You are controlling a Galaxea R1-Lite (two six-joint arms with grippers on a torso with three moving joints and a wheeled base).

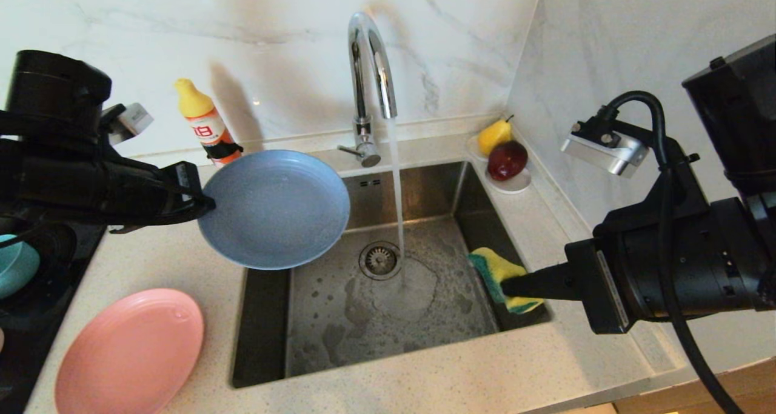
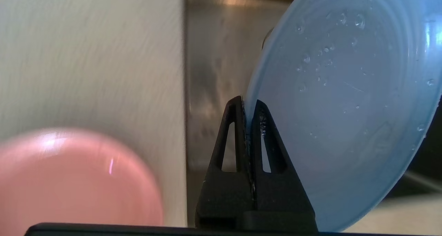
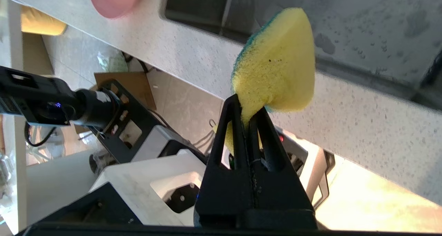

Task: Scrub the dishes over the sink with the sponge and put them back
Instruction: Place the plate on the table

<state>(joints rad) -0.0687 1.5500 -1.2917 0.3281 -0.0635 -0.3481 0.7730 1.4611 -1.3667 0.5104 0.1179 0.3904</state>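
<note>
**Plate and sponge held over the running sink**

The left gripper (image 1: pixel 203 205) pinches the rim of the grey-blue plate (image 1: pixel 274 208), which extends beyond its fingertips above the sink (image 1: pixel 388 317). The right gripper (image 1: pixel 506 288) clamps the sponge (image 1: pixel 497 277) at its fingertips, well apart from the plate.

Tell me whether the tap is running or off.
Running. A stream of water falls from the spout of the tap into the sink, landing beside the drain strainer, and the basin floor is wet.

plate (image 1: pixel 274 208) over sink (image 1: pixel 388 280) left edge
</note>
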